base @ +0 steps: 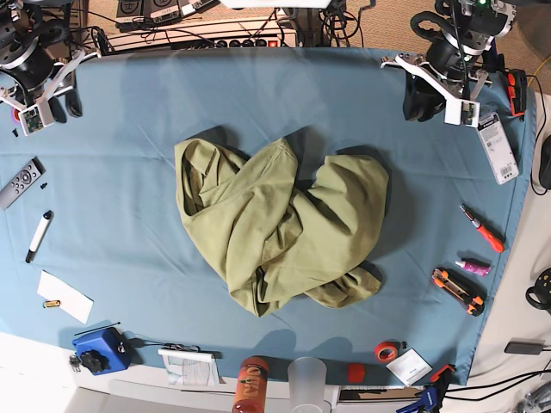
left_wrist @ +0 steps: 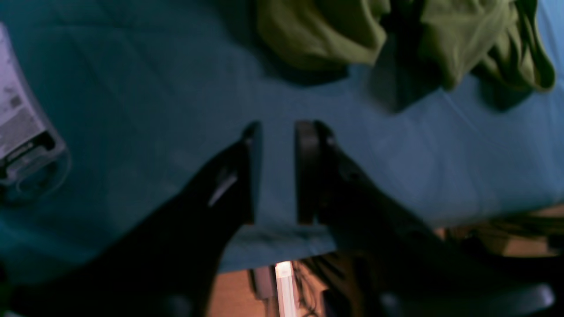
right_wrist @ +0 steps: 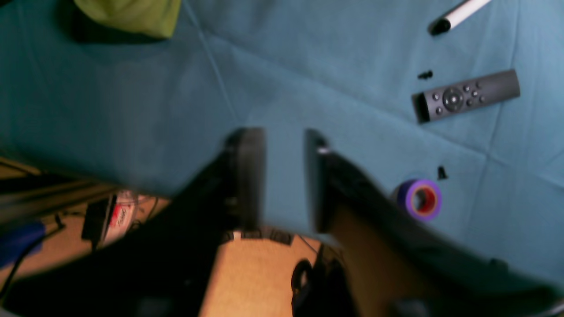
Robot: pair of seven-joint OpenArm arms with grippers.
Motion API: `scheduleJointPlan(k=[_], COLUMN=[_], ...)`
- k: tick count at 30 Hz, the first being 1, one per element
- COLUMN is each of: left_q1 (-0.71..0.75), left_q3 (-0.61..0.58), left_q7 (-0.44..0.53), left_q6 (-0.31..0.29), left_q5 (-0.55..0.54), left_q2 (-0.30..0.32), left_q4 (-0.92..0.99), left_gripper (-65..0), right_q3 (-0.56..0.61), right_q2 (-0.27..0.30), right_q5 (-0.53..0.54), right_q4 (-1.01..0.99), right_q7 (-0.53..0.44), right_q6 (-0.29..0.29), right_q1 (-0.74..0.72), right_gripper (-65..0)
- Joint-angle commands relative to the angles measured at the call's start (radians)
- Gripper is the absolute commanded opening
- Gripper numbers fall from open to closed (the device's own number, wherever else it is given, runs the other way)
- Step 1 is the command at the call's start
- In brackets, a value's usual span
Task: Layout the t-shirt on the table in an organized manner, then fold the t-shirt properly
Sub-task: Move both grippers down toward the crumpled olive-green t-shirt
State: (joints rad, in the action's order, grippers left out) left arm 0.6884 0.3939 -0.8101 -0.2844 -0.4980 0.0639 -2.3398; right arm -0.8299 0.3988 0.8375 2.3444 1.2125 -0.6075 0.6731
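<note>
Base view showed me the crumpled t-shirt (base: 280, 225) mid-tabletop (base: 129, 172), well apart from both empty, parted grippers, the left gripper (base: 419, 99) somewhat nearer than the right gripper (base: 62, 101).

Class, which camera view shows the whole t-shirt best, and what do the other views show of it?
The base view: the whole crumpled t-shirt lies mid-table, every edge visible from above. The left wrist view catches only bunched folds along its top edge; the right wrist view shows just one corner at its top left.

L gripper (left_wrist: 277, 171) seen w/ jaws parted, nothing held between; R gripper (right_wrist: 284, 176) likewise, gap empty.
</note>
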Motion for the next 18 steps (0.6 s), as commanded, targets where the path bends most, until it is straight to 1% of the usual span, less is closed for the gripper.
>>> scheduleJointPlan(k=[1, 3, 5, 6, 9, 12, 14, 16, 18], left_q1=[0.001, -0.006, -0.01, -0.01, -0.018, -0.045, -0.066, -0.083, -0.098], left_q3=[0.002, 0.002, 0.001, 0.001, 0.001, 0.001, 0.001, 0.001, 0.001], left_q7=[0.026, 0.028, 0.057, 0.077, 0.086, 0.086, 0.086, 0.086, 0.086], left_q6=[-0.032, -0.086, -0.117, -0.13, -0.15, -0.155, -0.155, -0.155, -0.155], left_q5=[-0.011, -0.011, -0.011, -0.011, -0.001, 0.034, 0.033, 0.033, 0.033], left_q2=[0.003, 0.003, 0.003, 0.003, 0.003, 0.003, 0.003, 0.003, 0.003], left_q4=[-0.016, -0.016, -0.016, -0.016, -0.016, -0.016, -0.016, -0.016, -0.014], left_gripper=[-45.9, -40.1, -35.6, -34.7, -34.5, -34.5, -34.5, -34.5, -34.5], right_q3=[-0.009, -0.008, 0.003, 0.016, 0.087, 0.201, 0.278, 0.349, 0.412], right_q2=[0.014, 0.014, 0.014, 0.014, 0.014, 0.014, 0.014, 0.014, 0.011], right_q5=[0.006, 0.007, 0.007, 0.007, 0.007, 0.006, -0.02, -0.064, -0.079], right_q4=[0.012, 0.012, 0.012, 0.012, -0.067, -0.183, -0.261, -0.329, -0.386], right_q7=[-0.038, -0.084, -0.108, -0.106, -0.102, -0.106, -0.111, -0.138, -0.168], right_q6=[-0.002, -0.001, 0.002, 0.002, 0.002, -0.003, -0.013, -0.014, -0.014], right_q1=[0.002, -0.007, -0.037, -0.061, -0.133, -0.194, -0.238, -0.282, -0.323], right_gripper=[-40.3, -40.3, -40.3, -40.3, -40.4, -40.4, -40.4, -40.4, -40.4])
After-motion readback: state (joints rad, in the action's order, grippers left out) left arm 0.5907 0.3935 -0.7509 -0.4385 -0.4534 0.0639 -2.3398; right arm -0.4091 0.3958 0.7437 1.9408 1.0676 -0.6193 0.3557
